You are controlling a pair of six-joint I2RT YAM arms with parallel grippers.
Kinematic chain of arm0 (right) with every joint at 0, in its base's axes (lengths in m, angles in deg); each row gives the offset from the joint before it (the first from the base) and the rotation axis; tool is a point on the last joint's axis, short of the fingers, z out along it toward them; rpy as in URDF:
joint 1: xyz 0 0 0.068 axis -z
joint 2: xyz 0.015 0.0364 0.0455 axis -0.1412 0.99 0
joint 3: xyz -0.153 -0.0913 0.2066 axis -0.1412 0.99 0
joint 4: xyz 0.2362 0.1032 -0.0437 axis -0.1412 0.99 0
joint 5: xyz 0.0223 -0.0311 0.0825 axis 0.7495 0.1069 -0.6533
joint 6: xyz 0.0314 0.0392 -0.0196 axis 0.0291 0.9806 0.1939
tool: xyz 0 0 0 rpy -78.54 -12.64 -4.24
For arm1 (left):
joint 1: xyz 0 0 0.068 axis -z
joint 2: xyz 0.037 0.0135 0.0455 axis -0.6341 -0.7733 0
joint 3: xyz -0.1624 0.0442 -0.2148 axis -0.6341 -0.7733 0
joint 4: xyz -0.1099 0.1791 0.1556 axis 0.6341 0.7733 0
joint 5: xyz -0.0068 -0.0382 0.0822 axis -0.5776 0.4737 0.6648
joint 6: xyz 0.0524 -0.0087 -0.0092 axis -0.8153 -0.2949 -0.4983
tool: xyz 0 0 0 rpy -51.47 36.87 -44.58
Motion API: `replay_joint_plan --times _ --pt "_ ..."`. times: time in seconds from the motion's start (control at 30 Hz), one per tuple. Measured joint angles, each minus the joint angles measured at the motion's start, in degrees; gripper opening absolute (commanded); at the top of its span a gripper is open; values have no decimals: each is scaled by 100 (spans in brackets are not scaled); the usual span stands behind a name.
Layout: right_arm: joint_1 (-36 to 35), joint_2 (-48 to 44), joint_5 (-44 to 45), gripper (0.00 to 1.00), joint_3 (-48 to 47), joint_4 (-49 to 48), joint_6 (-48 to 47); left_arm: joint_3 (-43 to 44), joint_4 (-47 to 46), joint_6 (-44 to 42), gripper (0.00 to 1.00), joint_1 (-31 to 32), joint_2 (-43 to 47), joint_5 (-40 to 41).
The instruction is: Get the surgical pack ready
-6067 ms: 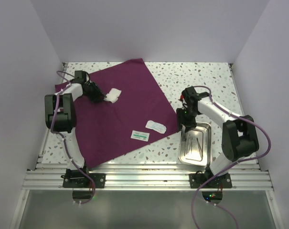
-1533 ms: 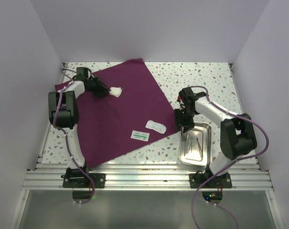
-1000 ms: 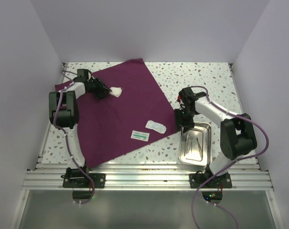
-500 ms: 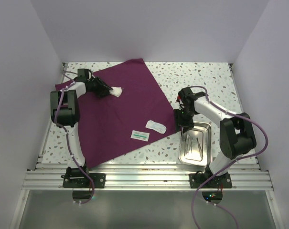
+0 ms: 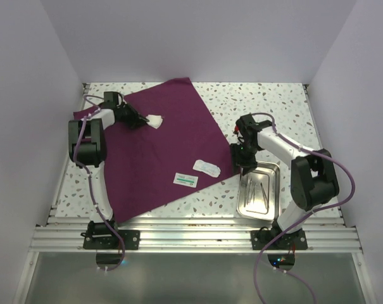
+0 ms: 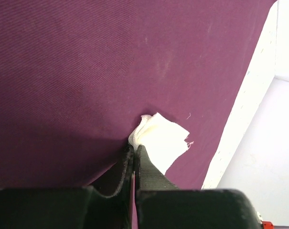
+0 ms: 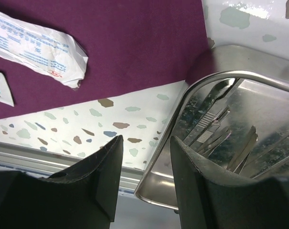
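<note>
The dark purple cloth (image 5: 159, 145) lies spread flat as a tilted square over the left and middle of the speckled worktop (image 5: 254, 101), 1 corner reaching the far edge. In the upper left of the top view a white gauze pad (image 5: 154, 121) rests on the cloth, and the left end effector (image 5: 144, 120) is closed tight on its crumpled near corner; the wrist view shows the 2 jaws pressed together with the pad fanning out beyond them. Toward the cloth's lower right lie 2 small packets side by side, a white packet (image 5: 206, 167) and a green-labelled packet (image 5: 185, 180). Just off the cloth's right corner, at lower right, the shiny steel tray (image 5: 273, 170) sits on the bare worktop with thin metal instruments (image 5: 257, 193) inside. The right end effector (image 5: 242, 161) hangs over the tray's far left corner, jaws parted about halfway and holding nothing, the tray's rim showing between them in the wrist view.
</note>
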Motion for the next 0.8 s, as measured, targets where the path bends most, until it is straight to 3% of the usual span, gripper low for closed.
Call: replay_joint_plan --times 0.2,0.37,0.4,0.57,0.8 --pt "0 -2 9 51 -350 72 -17 7 138 -205 0 50 160 20" --pt "-44 -79 -234 57 -595 92 -151 -33 640 -638 0 192 1027 -22" --pt "-76 -138 -339 63 -621 79 -188 -39 767 -772 0 236 1300 -31" --pt "-286 -691 -1364 69 -671 -267 -289 -400 1217 -1449 0 667 3042 0" --pt "-522 -1790 -3032 89 -671 -1738 -236 -2072 1563 -1982 0 1392 5731 -361"
